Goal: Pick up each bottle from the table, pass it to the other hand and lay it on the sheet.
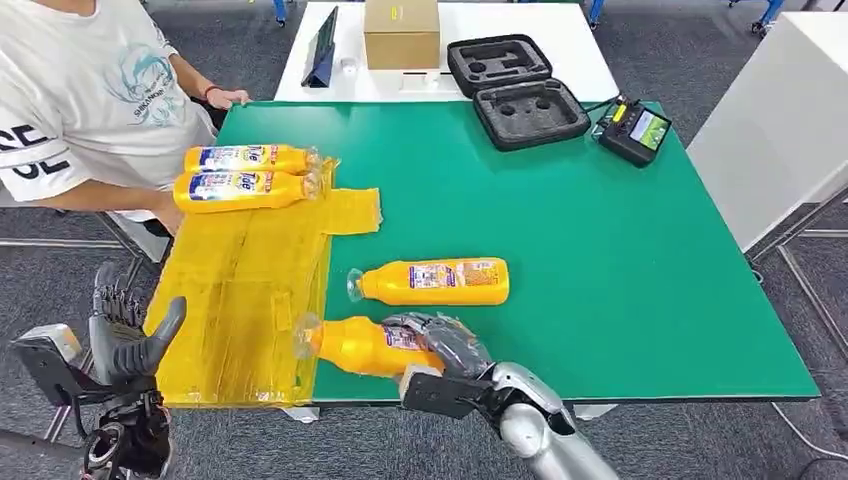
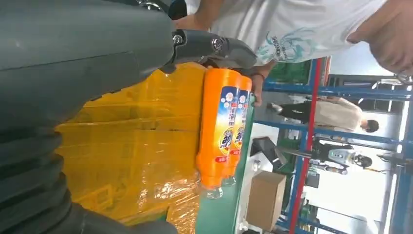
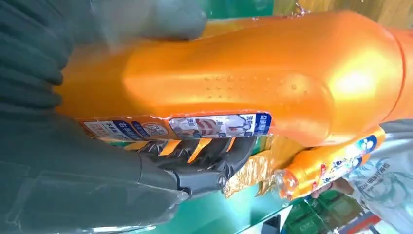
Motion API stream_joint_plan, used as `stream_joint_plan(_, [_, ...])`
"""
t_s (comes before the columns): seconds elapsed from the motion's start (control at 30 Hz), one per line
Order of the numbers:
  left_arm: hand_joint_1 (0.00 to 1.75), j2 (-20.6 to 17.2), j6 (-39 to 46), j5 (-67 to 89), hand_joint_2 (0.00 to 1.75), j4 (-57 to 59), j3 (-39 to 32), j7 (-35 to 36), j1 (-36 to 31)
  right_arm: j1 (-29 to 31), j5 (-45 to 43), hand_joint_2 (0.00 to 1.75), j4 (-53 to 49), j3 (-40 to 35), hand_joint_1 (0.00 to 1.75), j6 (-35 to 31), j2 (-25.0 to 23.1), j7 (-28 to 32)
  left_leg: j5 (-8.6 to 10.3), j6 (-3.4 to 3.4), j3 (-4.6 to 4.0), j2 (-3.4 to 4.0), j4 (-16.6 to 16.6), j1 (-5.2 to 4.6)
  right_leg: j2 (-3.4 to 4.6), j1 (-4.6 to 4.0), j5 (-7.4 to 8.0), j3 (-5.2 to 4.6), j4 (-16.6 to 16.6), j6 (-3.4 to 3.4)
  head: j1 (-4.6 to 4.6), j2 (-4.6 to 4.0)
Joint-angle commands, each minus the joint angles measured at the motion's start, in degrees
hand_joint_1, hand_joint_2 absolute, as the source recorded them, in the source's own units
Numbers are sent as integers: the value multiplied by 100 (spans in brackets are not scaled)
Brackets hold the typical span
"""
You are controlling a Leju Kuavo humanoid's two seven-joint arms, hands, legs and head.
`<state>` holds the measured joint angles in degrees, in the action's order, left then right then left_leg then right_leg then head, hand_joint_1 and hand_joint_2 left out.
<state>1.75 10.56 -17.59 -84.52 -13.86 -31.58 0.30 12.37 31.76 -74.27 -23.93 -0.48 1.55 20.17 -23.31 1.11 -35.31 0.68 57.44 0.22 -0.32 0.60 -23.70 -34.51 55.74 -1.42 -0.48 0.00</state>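
Observation:
Near the table's front edge my right hand grips an orange bottle held level above the table, cap end toward the yellow sheet. In the right wrist view the fingers wrap under this bottle. A second orange bottle lies on the green table just beyond it. Two more bottles lie side by side at the sheet's far end, and the left wrist view also shows this pair of bottles. My left hand is raised off the table's left front corner, holding nothing, fingers apart.
A person in a white T-shirt sits at the far left, one hand on the table corner. A black foam case and a handheld controller lie at the far right. A cardboard box stands on the white table behind.

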Motion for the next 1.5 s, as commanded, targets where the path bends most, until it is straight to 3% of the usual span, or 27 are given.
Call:
stream_joint_plan(0.03, [0,115,-62,-97,175,523,106,-11,-317,262,-1074,175,212,491,175,-173,-419,953,-2,-3,5,-10,-3,0,-7,1,-6,7,-3,2,2,0])
stream_joint_plan(0.17, [0,151,-160,-383,175,702,321,-16,-348,303,-2326,175,-159,704,175,-418,-868,1679,0,-3,-19,-6,-1,-7,-2,5,-3,-18,3,1,0,0])
stream_joint_plan(0.43, [0,60,-667,-801,175,890,811,310,-394,376,-3140,175,-15,753,175,-968,-1038,1768,-1,-3,-14,-13,-2,-1,-10,1,-5,-13,-1,1,0,0])
stream_joint_plan(0.5, [0,72,-891,-898,175,733,1054,396,-255,429,-3120,175,497,822,175,-1072,-1075,1983,-4,-3,1,-16,-8,0,-11,0,-9,3,-8,2,0,0])
stream_joint_plan(0.7, [0,80,-1385,-832,175,212,1945,673,-148,424,-3198,175,724,1131,175,-1367,-1194,1983,-5,-2,-11,-15,-3,0,-9,0,-8,-4,-5,1,0,0])
stream_joint_plan(0.93, [0,-87,-1604,-454,175,-111,2926,827,-267,622,-3267,175,1670,1145,175,-1130,-1402,1983,-11,-7,-5,-25,0,0,-7,-4,-12,4,-4,5,0,0])
stream_joint_plan(1.2, [0,-158,-1702,-267,175,95,3553,853,-528,866,-3037,175,2748,539,175,-803,-1738,1983,-10,-7,-4,-13,-4,3,5,-4,-8,-1,-6,5,0,0])
stream_joint_plan(1.33, [0,-86,-1807,-521,175,440,3707,1036,-698,957,-2748,175,2653,-207,175,-873,-1998,1983,-15,-10,-2,-2,-1,3,17,-3,-10,-4,1,8,0,0])
stream_joint_plan(1.5, [0,-90,-1790,-540,175,476,3724,1033,-740,966,-2813,175,2661,-294,175,-925,-1990,1983,-11,-8,-6,-16,-2,5,-1,-5,-12,-5,-1,6,0,0])
